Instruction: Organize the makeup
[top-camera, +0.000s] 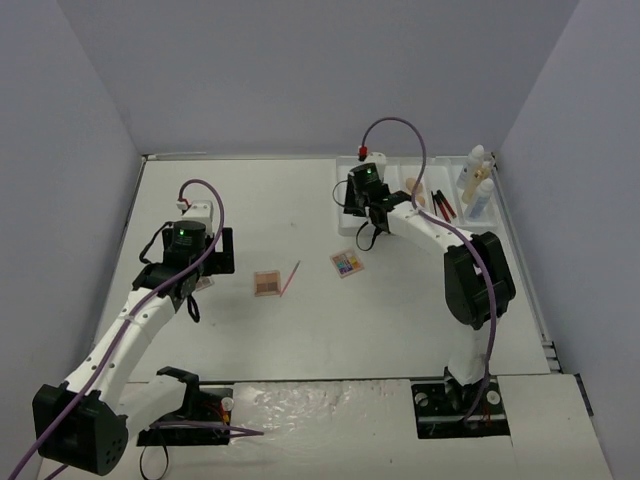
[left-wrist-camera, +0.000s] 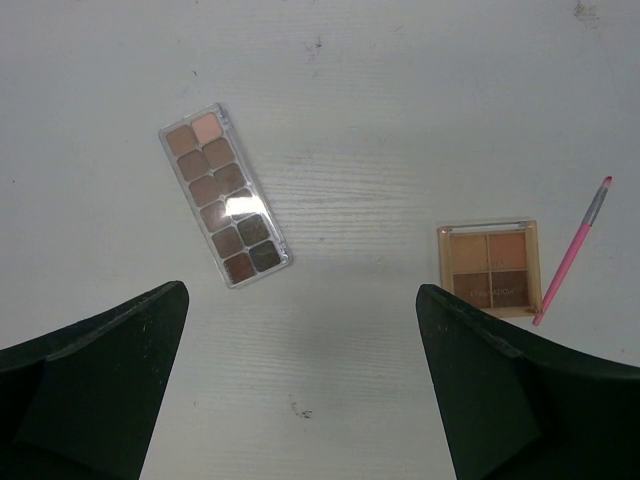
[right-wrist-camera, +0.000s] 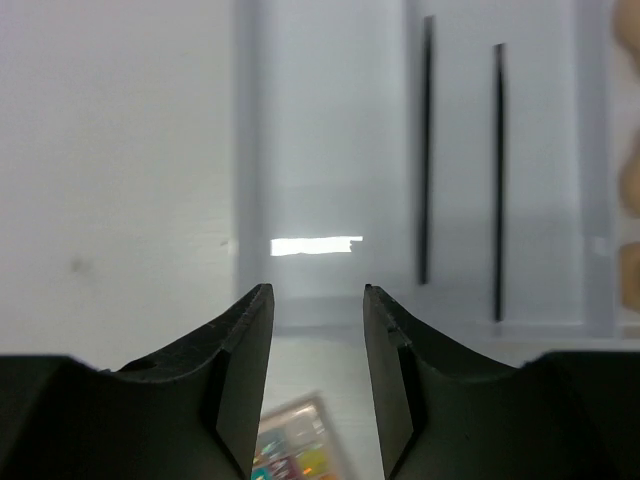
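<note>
My left gripper (left-wrist-camera: 300, 295) hangs open over bare table, nothing between its fingers; in the top view it (top-camera: 200, 262) is at the left. Ahead of it lie a long nude eyeshadow palette (left-wrist-camera: 225, 196), a square brown palette (left-wrist-camera: 489, 267) (top-camera: 267, 283) and a pink pencil (left-wrist-camera: 572, 250) (top-camera: 291, 278). My right gripper (right-wrist-camera: 318, 290) (top-camera: 366, 222) is open and empty at the near left end of the white divided tray (right-wrist-camera: 320, 180). Two thin black pencils (right-wrist-camera: 425, 150) lie in the tray's neighbouring compartment. A colourful square palette (right-wrist-camera: 295, 450) (top-camera: 347, 263) lies on the table under the right jaws.
The tray (top-camera: 392, 178) runs along the back right and holds peach sponges (top-camera: 415, 190), red-black sticks (top-camera: 443, 205) and white and amber bottles (top-camera: 478, 185). Grey walls close in the table on three sides. Both arm bases stand at the near edge.
</note>
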